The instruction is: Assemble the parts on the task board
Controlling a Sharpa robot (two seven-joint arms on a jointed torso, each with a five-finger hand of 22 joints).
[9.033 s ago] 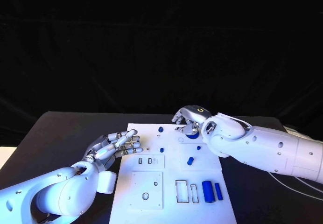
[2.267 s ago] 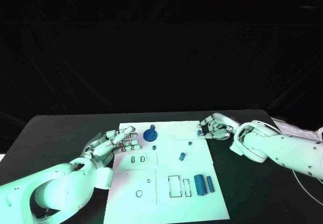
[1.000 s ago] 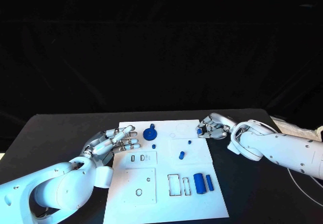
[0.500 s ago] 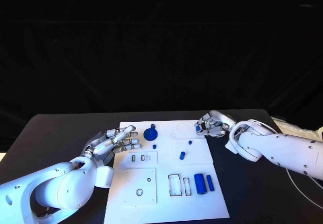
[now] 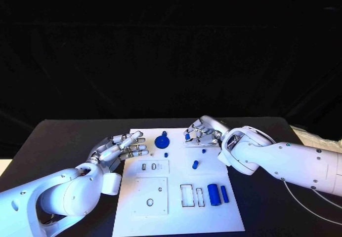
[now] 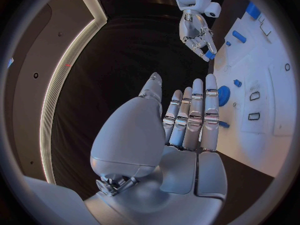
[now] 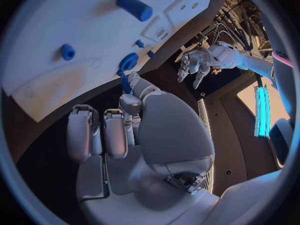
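The white task board (image 5: 214,217) lies mid-table. My right hand (image 5: 203,132) hovers over its far end, fingers curled, pinching a small blue part (image 5: 187,137), also seen as the small blue part (image 7: 125,82) in the right wrist view. My left hand (image 5: 121,147) rests open at the board's left edge, fingers spread towards a blue disc (image 5: 162,142). A short blue pin (image 5: 194,164) lies mid-board. A thick blue cylinder (image 5: 213,191) and a thinner one (image 5: 225,193) lie near the right edge. In the left wrist view, my left hand (image 6: 184,120) points at the blue disc (image 6: 223,95).
Two empty rectangular slots (image 5: 187,195) sit beside the cylinders. Square plates with small openings (image 5: 151,196) fill the board's left half. A small blue peg (image 5: 166,154) stands below the disc. A white cable (image 5: 306,192) runs along the table's right side.
My right hand has moved left from the board's right edge to over its far middle, carrying the small blue part. The left hand has stayed in place.
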